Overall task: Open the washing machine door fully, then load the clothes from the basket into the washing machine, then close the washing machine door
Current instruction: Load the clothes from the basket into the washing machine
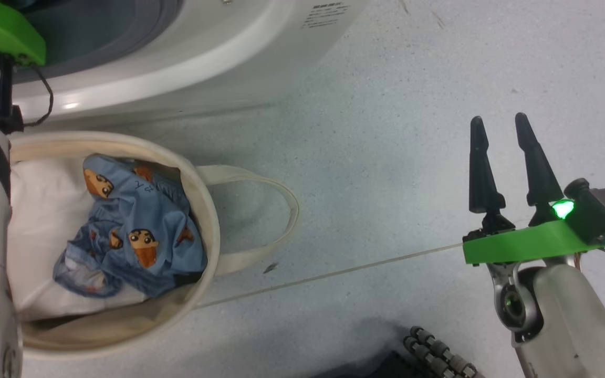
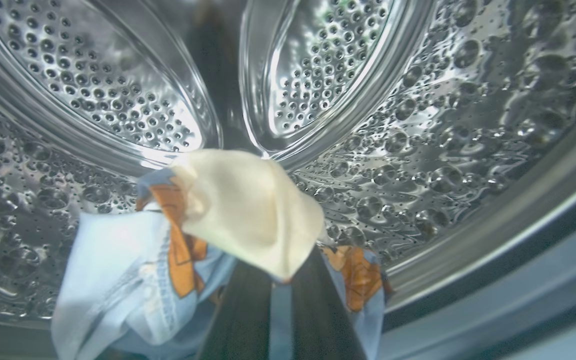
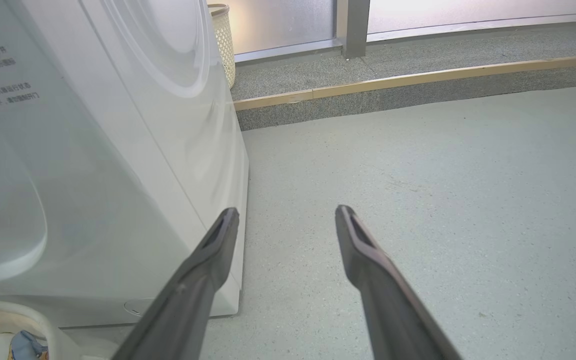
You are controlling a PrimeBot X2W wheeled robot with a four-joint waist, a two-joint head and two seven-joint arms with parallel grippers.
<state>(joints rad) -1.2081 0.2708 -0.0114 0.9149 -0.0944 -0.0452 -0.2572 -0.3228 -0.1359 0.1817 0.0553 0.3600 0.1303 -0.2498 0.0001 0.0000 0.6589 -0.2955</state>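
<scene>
Clothes (image 2: 193, 235): one blue printed piece clamped in the left gripper (image 2: 279, 295), fingers shut, draped over their tips deep inside the washing machine (image 1: 202, 47) drum (image 2: 418, 125). Dimpled steel lies directly ahead; letting go there looks enough. Another piece (image 1: 139, 231) lies in the basket (image 1: 210, 226). Right gripper (image 1: 499, 123) spread, empty, well right of it; left arm nearer.
</scene>
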